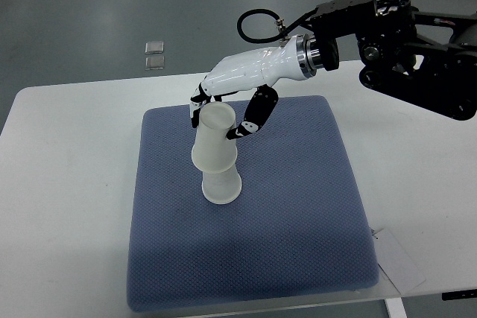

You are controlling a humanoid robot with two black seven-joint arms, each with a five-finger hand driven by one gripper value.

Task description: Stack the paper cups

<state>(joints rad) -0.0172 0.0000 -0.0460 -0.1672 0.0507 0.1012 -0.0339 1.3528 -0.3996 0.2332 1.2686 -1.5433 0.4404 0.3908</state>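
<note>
Two translucent white paper cups are in view, one standing on the blue mat (298,221) and one held over it in my right hand. The lower cup (221,186) sits upside down on the mat. The upper cup (215,139) is tilted, mouth down, over the top of the lower one. My right hand (220,113) comes in from the right edge on a black arm. Its white palm is above the upper cup, and its black fingers (251,118) curl around the cup's upper end on both sides. The left arm does not show.
The mat lies on a white table (67,184). A white paper slip (399,262) lies at the mat's front right corner. Two small clear squares (155,53) lie on the grey floor beyond the table's far edge.
</note>
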